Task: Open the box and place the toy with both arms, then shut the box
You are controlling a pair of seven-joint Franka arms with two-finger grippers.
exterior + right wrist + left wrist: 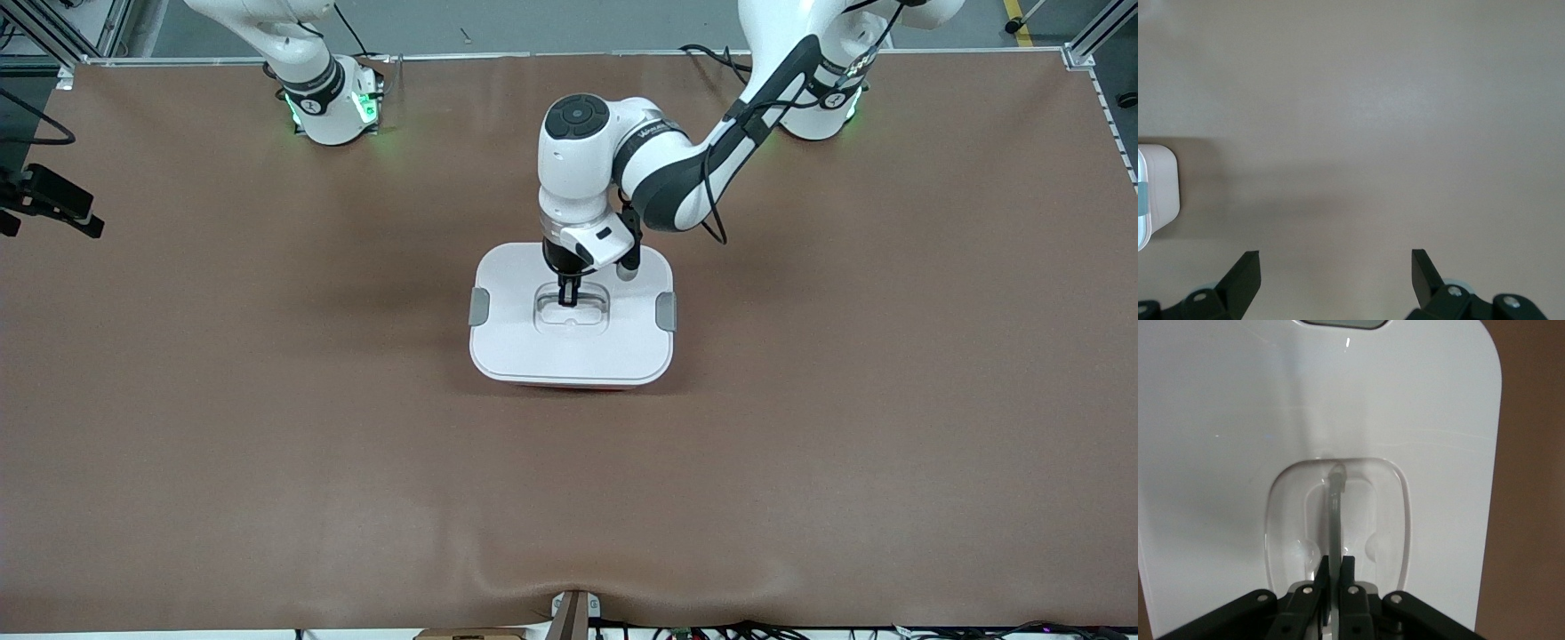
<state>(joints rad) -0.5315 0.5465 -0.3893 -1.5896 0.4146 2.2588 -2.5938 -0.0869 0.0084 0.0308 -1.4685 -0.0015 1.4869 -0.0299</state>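
Box [572, 356] sits mid-table, white lid [516, 329] on, grey clips [479, 307] at its 9 and 3 o'clock ends, a sliver of pink tub showing under the lid edge nearest the front camera. Left arm comes in from its base at roughly 1 o'clock of the box, elbow bent, wrist pointing straight down over the lid centre. Left gripper [567, 298] is down in the recessed pocket, fingers [1349, 577] clenched on the clear handle [1335, 513], which stands up as a thin strip between them. Right arm waits: its base section [316, 84] shows at about 10 o'clock, its gripper at the far left edge of the front view. Right gripper [1335, 270] hangs over bare brown table [267, 427], fingers spread wide, nothing in them, box corner [1158, 193] just in its wrist view.
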